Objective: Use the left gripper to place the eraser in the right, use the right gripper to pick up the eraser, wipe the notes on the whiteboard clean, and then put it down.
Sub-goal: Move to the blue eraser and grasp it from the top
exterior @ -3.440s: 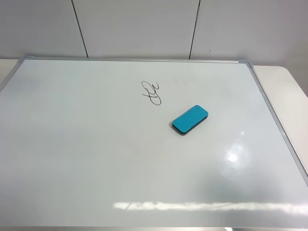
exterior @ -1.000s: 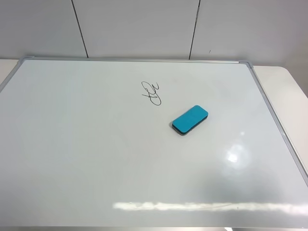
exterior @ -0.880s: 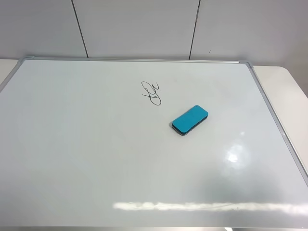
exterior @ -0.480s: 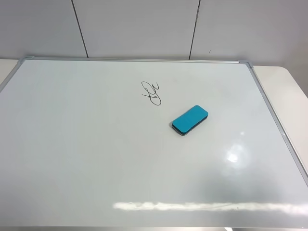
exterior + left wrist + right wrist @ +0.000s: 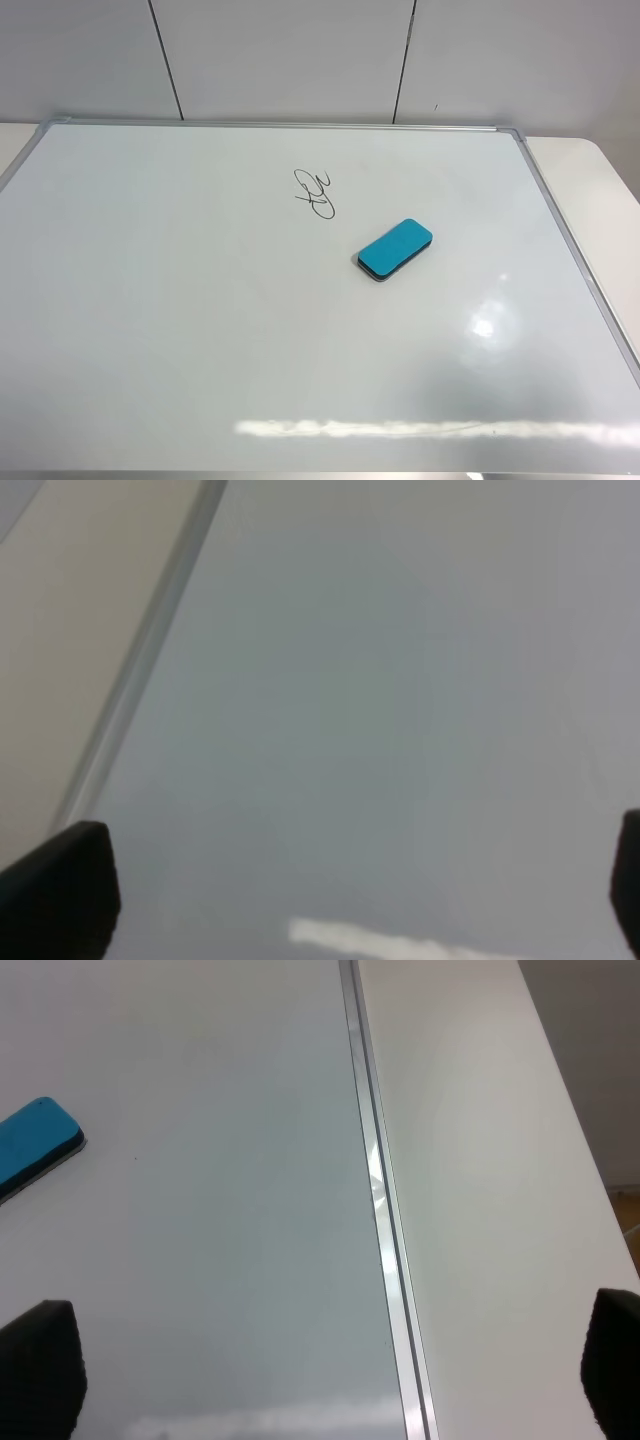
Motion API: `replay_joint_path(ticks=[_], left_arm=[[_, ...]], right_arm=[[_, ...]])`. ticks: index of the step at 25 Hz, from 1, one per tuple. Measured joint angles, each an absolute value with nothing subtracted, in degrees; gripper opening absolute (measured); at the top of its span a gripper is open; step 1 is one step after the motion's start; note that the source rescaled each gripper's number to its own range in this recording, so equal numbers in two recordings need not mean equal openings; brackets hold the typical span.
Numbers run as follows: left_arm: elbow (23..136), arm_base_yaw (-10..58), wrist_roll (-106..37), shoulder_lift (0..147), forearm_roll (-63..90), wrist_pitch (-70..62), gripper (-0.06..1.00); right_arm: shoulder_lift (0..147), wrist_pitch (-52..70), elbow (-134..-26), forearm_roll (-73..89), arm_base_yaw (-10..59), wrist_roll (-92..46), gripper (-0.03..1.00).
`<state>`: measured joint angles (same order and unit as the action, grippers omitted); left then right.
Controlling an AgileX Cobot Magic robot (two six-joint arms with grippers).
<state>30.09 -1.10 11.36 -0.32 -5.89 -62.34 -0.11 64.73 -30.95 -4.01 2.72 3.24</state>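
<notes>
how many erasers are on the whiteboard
1. The teal eraser lies flat on the whiteboard, right of centre, near the marker notes. No other shows.

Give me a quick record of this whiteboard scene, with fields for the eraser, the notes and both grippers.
eraser: teal, lying flat on the whiteboard, right of centre
notes: black scribble, unwiped, apart from the eraser
left gripper: open, empty, over the whiteboard near its frame
right gripper: open, empty, above a frame edge
</notes>
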Motion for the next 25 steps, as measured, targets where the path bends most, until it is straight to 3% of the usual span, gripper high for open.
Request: replay_joint_path(ticks=[25], left_arm=[[30.09, -1.10, 11.36, -0.32, -5.89, -62.34, 1.00]], right_arm=[[-0.11, 64.65, -30.95, -3.96, 2.72, 4.21, 1.00]])
